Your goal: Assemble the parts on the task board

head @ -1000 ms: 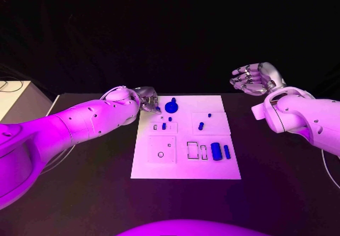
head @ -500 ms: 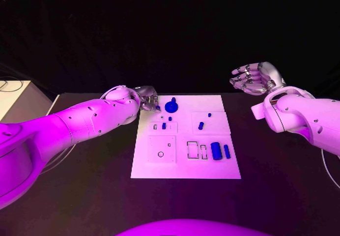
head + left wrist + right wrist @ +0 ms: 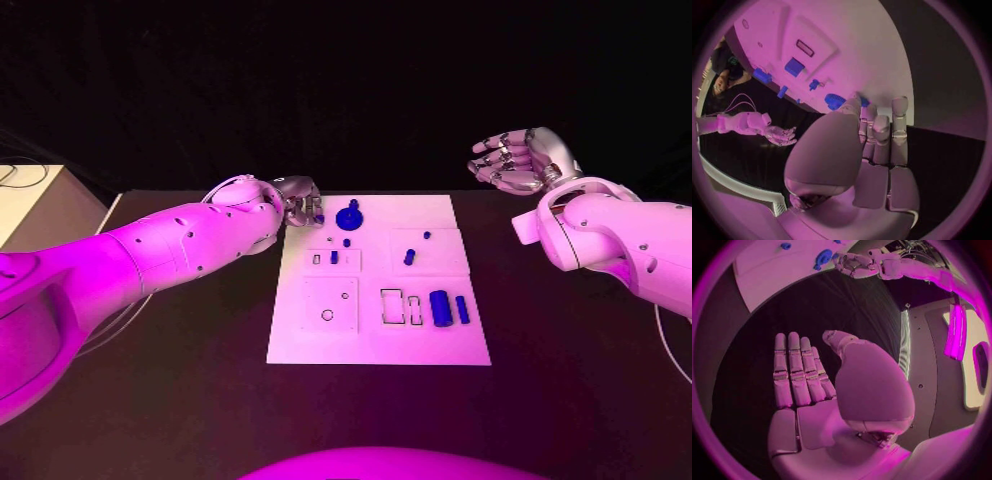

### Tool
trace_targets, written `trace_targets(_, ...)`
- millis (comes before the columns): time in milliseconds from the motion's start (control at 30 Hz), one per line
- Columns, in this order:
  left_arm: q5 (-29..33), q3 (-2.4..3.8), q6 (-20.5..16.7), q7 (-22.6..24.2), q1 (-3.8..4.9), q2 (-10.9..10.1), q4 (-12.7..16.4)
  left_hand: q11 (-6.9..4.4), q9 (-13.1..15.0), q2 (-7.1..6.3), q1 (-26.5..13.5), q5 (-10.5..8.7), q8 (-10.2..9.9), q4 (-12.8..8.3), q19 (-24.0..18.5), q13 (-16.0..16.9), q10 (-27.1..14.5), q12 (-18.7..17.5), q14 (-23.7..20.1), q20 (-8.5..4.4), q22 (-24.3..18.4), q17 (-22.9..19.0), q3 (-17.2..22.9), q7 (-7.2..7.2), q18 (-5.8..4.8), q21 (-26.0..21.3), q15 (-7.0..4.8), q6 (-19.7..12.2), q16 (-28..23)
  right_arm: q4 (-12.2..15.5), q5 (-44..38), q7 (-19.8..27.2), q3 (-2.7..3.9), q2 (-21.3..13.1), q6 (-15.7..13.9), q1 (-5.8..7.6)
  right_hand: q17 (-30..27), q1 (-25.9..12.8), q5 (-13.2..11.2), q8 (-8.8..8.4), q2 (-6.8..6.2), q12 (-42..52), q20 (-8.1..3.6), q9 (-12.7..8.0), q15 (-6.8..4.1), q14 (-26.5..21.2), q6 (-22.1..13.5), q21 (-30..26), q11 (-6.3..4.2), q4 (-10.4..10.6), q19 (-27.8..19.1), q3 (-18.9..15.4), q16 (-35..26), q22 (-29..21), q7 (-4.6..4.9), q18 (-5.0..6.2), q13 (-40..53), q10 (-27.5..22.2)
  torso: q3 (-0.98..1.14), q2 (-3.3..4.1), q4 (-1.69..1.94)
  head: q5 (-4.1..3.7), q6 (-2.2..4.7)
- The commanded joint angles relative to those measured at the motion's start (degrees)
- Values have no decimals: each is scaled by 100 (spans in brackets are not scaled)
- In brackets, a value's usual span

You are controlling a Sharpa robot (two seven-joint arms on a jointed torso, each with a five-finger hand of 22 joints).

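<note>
table (image 3: 173, 400) black; task board (image 3: 378, 345) white, centred.

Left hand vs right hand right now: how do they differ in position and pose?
The left hand sits low at the task board's far left corner, right beside the large blue part; the right hand is off the board, past its far right side. The left hand's fingers point toward the board; the right hand's palm is open with nothing in it. Both are silver hands on white arms.
</note>
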Motion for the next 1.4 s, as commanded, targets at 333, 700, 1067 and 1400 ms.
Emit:
trace_targets(333,88,-10,154,187,-15,-34,78,49,375,-353,-444,21,100,-220,-82,-42,55,-48,-46,29,87,-8,1460,88,-31,-48,42,59,9,-6,-17,34,0,2,91,-4,-6,-73,31,-35,-9,1,6,-3,8,40,32,-5,-8,-26,-17,-6,-21,-12,11,64,-8,39,-1,3,-2,9,12)
trace_targets(700,103,-11,239,218,-15,-57,91,63,349,-461,-893,19,159,-453,-125,-15,11,2,-77,33,133,-41,2387,110,-20,-90,52,19,1,-11,-17,33,0,3,103,-12,-8,-82,31,-36,-8,1,6,-3,9,41,33,-5,-7,-23,-17,-8,-23,-19,12,64,-11,39,1,2,-3,10,17)
trace_targets(1067,104,-11,287,247,-15,-64,86,67,322,-428,-1209,17,190,-724,-156,16,-20,57,-109,30,186,-74,2956,118,-13,-96,53,37,-9,-12,-17,33,-1,1,107,-17,-8,-82,31,-36,-8,1,6,-3,9,41,33,-5,-7,-23,-17,-8,-23,-19,12,64,-11,39,2,1,-3,13,18)
trace_targets(1400,104,-13,245,320,-15,-68,88,58,314,-436,-1365,16,214,-849,-167,36,-35,94,-115,26,220,-78,3160,108,-11,-86,47,68,-9,-11,-17,32,-1,-3,113,-22,-8,-82,31,-36,-8,1,6,-3,9,41,33,-5,-7,-23,-17,-8,-23,-19,12,64,-11,39,2,1,-4,11,20)
